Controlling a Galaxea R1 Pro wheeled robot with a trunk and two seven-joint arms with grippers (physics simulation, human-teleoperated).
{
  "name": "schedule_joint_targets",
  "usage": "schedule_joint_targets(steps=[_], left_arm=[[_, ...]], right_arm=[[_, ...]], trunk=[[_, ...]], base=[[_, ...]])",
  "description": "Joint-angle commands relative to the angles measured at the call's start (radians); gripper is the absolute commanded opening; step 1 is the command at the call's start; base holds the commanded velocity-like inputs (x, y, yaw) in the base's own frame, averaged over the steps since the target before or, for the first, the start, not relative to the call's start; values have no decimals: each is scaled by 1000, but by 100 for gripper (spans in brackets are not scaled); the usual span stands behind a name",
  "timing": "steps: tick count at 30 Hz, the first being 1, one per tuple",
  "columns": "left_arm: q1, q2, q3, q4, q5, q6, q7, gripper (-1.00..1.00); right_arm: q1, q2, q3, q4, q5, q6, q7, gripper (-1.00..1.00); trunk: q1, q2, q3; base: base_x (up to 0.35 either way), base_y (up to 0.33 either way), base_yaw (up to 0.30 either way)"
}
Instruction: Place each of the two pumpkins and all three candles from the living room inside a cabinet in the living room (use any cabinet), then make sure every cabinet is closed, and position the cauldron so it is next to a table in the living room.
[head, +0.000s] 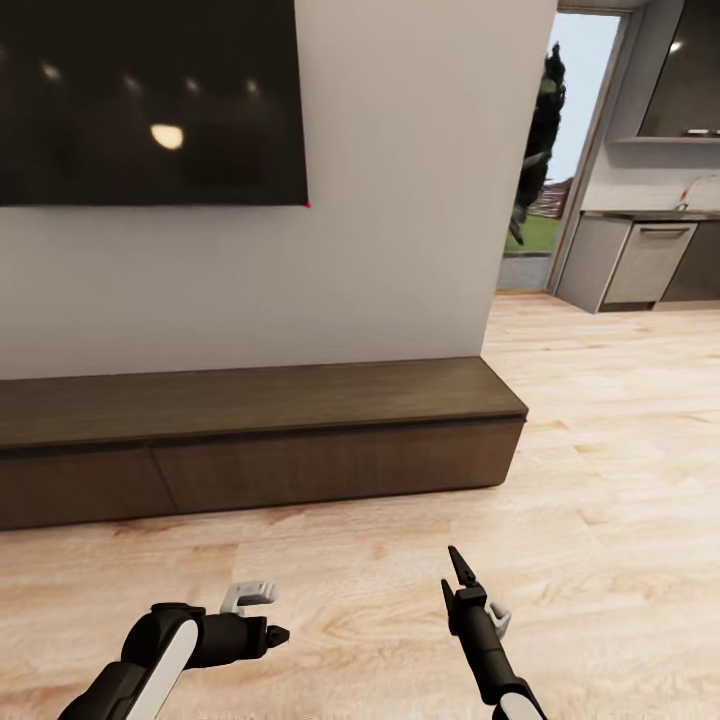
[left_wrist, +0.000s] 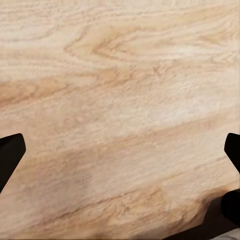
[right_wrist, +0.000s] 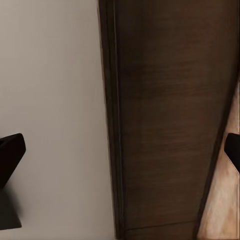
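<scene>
While facing the cabinet (head: 300, 440), both grippers gape empty.

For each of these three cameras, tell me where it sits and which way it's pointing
Head view: on the robot's head, looking forward and down at the cabinet, TV and floor; left gripper and right gripper show.
Left wrist view: on the left arm, facing the floor; fingertips at the edges.
Right wrist view: on the right arm, facing the cabinet and wall; fingertips show.
Shared: head and right wrist views both see the cabinet.
</scene>
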Motion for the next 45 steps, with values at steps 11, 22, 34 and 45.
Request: schedule_joint_targets(steps=[11,22,34,45], left_arm=[[-1,-1,-3,-1,-2,3,-6,100],[-1,-8,-11,3,1,1,-6,100],[-1,-15,-45,7,7,-2,-7,100],[-1,-16,-48,8,8,-2,-7,100]], right_arm=[[0,0,-1,7,-10,0,6,100],[0,0,0,11,-6,-1,18,100],[0,0,0,11,-2,-1,22,100],[0,0,0,11,-1,-1,22,100]], trunk=[[1,-1,-13],[1,-1,-13],[1,-1,-13],[1,-1,-13]], base=[[2,0,0],[189,0,0],[283,0,0],[176,0,0]])
